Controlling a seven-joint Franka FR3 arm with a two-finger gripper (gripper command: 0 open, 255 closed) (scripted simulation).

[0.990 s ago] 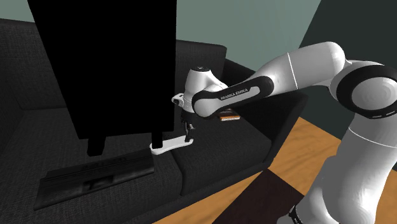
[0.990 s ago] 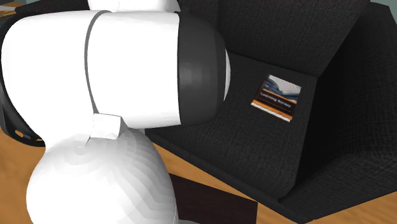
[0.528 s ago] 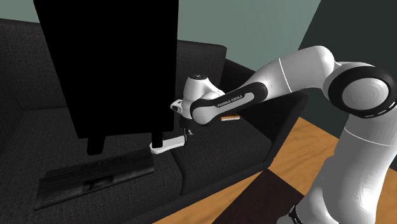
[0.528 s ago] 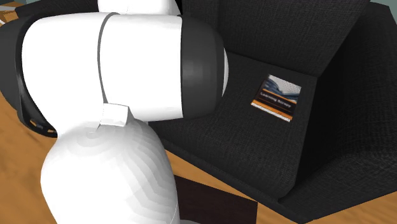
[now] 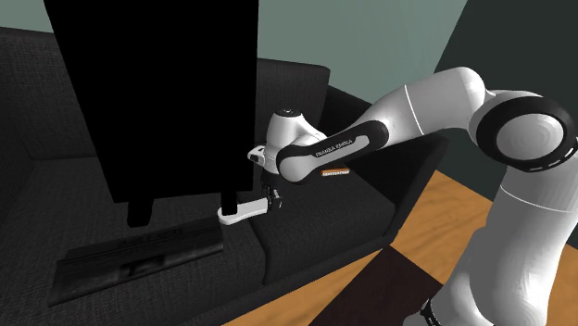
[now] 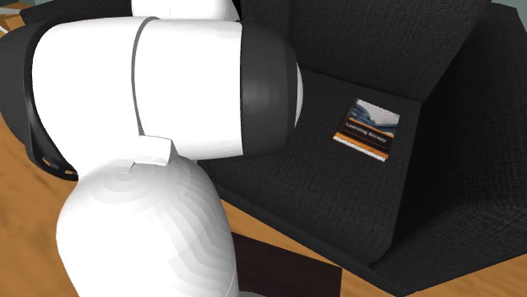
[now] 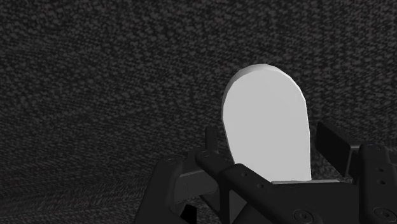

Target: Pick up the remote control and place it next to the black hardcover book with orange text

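White arm [image 5: 408,102] stretches low over the dark sofa [image 5: 315,236], forearm approx level, wrist bent down, gripper [image 5: 271,198] w/ fingers spread either side of the white remote [image 5: 239,214] lying on sofa's seat, not pinching it; book [image 6: 366,128] also on sofa's seat.

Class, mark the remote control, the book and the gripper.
remote control [image 7: 267,124], wrist view, middle of its pale top face.
book [image 6: 366,128], second exterior view, middle of its cover.
gripper [image 5: 271,199], shoulder view, between its fingertips.

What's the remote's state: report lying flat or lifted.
Lying flat: the white remote rests on the dark sofa seat, the gripper straddling its end.
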